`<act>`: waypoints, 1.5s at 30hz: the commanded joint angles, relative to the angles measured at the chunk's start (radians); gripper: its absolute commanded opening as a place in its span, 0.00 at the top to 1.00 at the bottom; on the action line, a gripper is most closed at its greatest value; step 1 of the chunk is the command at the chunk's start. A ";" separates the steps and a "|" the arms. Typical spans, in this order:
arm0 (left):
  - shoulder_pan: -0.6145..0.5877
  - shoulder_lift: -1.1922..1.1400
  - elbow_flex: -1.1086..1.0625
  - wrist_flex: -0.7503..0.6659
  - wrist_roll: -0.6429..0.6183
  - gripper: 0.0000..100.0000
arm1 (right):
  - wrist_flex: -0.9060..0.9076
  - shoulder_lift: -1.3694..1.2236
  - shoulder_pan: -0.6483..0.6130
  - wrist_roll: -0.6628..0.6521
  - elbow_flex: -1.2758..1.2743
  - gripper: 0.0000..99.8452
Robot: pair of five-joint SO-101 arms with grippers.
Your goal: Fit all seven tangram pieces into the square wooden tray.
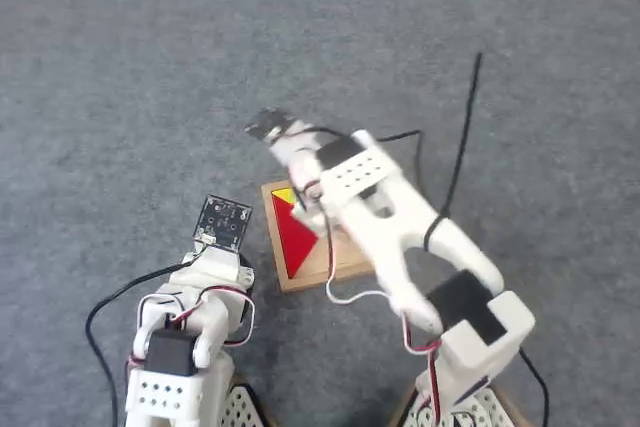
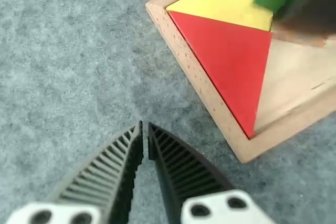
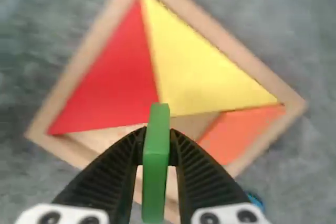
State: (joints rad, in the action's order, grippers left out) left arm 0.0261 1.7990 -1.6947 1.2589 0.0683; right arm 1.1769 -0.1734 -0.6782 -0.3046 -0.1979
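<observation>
1. My left fingers (image 2: 113, 169) sit almost closed and empty over the tabletop (image 2: 63, 51), just beside the tray (image 2: 188, 59).
2. My right fingers (image 3: 105, 177) clamp a green piece (image 3: 156, 156) on edge above the tray.
3. A red piece (image 3: 113, 87), yellow piece (image 3: 194, 72) and orange piece (image 3: 236, 129) lie inside it.

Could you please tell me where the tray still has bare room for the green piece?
Bare wood shows in the tray, bordered by the red triangle, yellow triangle, orange piece and rim. The right gripper holds the green piece above it. The rest of the tray is filled. Carpet between tray and left gripper is free too.
</observation>
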 commanded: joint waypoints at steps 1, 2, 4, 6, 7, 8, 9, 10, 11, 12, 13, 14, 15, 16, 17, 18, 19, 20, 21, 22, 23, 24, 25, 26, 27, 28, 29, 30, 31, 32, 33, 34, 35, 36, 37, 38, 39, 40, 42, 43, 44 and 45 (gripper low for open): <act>-0.003 0.018 0.010 0.003 0.003 0.98 | 0.013 0.070 -0.050 -0.014 0.008 0.99; -0.003 0.018 0.010 0.003 0.003 0.98 | 0.015 0.070 -0.058 -0.015 0.008 0.99; -0.003 0.018 0.010 0.003 0.003 0.98 | 0.027 0.070 -0.071 -0.015 0.008 0.99; -0.003 0.018 0.010 0.003 0.003 0.98 | 0.044 0.070 -0.087 -0.034 0.006 0.99; -0.003 0.018 0.010 0.003 0.003 0.98 | 0.047 0.070 -0.093 -0.043 -0.002 0.99; -0.003 0.018 0.010 0.003 0.003 0.98 | 0.044 0.070 -0.097 -0.044 -0.015 0.99; -0.003 0.018 0.010 0.003 0.003 0.98 | 0.036 0.070 -0.102 -0.040 -0.029 0.99; -0.003 0.018 0.010 0.003 0.003 0.98 | 0.033 0.070 -0.102 -0.032 -0.044 0.99; -0.003 0.018 0.010 0.003 0.003 0.98 | 0.031 0.070 -0.102 -0.023 -0.060 0.99; -0.003 0.018 0.010 0.003 0.003 0.98 | 0.030 0.070 -0.101 -0.021 -0.075 0.99; -0.003 0.018 0.010 0.003 0.003 0.98 | 0.030 0.070 -0.101 -0.023 -0.089 0.99; -0.003 0.018 0.010 0.003 0.003 0.98 | 0.030 0.070 -0.101 -0.025 -0.098 0.99; -0.003 0.018 0.010 0.003 0.003 0.98 | 0.028 0.070 -0.101 -0.025 -0.104 0.99; -0.003 0.018 0.010 0.003 0.003 0.98 | 0.018 0.073 -0.101 -0.025 -0.110 0.99; -0.003 0.018 0.010 0.003 0.003 0.98 | 0.018 0.076 -0.101 -0.025 -0.110 0.99; -0.003 0.018 0.010 0.003 0.003 0.98 | 0.019 0.077 -0.101 -0.026 -0.109 0.99; -0.003 0.018 0.010 0.003 0.003 0.98 | 0.024 0.079 -0.101 -0.028 -0.107 0.99; -0.003 0.018 0.010 0.003 0.003 0.98 | 0.027 0.079 -0.101 -0.028 -0.107 0.99; -0.003 0.018 0.010 0.003 0.003 0.98 | 0.028 0.079 -0.101 -0.029 -0.109 0.99; -0.003 0.018 0.010 0.003 0.003 0.98 | 0.035 0.079 -0.101 -0.029 -0.109 0.99; -0.003 0.018 0.010 0.003 0.003 0.98 | 0.035 0.079 -0.101 -0.029 -0.109 0.99; -0.003 0.018 0.010 0.003 0.003 0.98 | 0.035 0.079 -0.101 -0.029 -0.109 0.99; -0.003 0.018 0.010 0.003 0.003 0.98 | 0.035 0.079 -0.101 -0.031 -0.109 0.99; -0.003 0.018 0.010 0.003 0.003 0.98 | 0.035 0.079 -0.101 -0.038 -0.109 0.99; -0.003 0.018 0.010 0.003 0.003 0.98 | 0.035 0.074 -0.101 -0.048 -0.109 0.99; -0.003 0.018 0.010 0.003 0.003 0.98 | 0.035 0.071 -0.101 -0.049 -0.109 0.99; -0.003 0.018 0.010 0.003 0.003 0.98 | 0.035 0.070 -0.101 -0.051 -0.109 0.99; -0.003 0.018 0.010 0.003 0.003 0.98 | 0.035 0.070 -0.099 -0.052 -0.109 0.99; -0.003 0.018 0.010 0.003 0.003 0.98 | 0.035 0.070 -0.099 -0.054 -0.109 0.99; -0.003 0.018 0.010 0.003 0.003 0.98 | 0.035 0.070 -0.099 -0.057 -0.109 0.99; -0.003 0.018 0.010 0.003 0.003 0.98 | 0.035 0.070 -0.099 -0.057 -0.109 0.99; -0.003 0.018 0.010 0.003 0.003 0.98 | 0.036 0.070 -0.099 -0.057 -0.110 0.99; -0.003 0.018 0.010 0.003 0.003 0.98 | 0.045 0.070 -0.099 -0.058 -0.110 0.99; -0.003 0.018 0.010 0.003 0.003 0.98 | 0.054 0.070 -0.099 -0.060 -0.109 0.99; -0.003 0.018 0.010 0.003 0.003 0.98 | 0.064 0.070 -0.099 -0.069 -0.106 0.99; -0.003 0.018 0.010 0.003 0.003 0.98 | 0.070 0.070 -0.101 -0.087 -0.106 0.99; -0.003 0.018 0.010 0.003 0.003 0.98 | 0.071 0.070 -0.101 -0.098 -0.107 0.99; -0.003 0.018 0.010 0.003 0.003 0.98 | 0.071 0.070 -0.097 -0.103 -0.109 0.99; -0.003 0.018 0.010 0.003 0.003 0.98 | 0.071 0.070 -0.096 -0.103 -0.109 0.99; -0.003 0.018 0.010 0.003 0.003 0.98 | 0.070 0.070 -0.096 -0.101 -0.109 0.99; -0.003 0.018 0.010 0.003 0.003 0.98 | 0.070 0.070 -0.096 -0.101 -0.109 0.99; -0.003 0.018 0.010 0.003 0.003 0.98 | 0.070 0.070 -0.096 -0.103 -0.109 0.99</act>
State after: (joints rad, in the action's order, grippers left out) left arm 0.0276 1.7990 -1.6947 1.2589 0.0683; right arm 1.2336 -0.1718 -0.7718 -0.3920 -0.3161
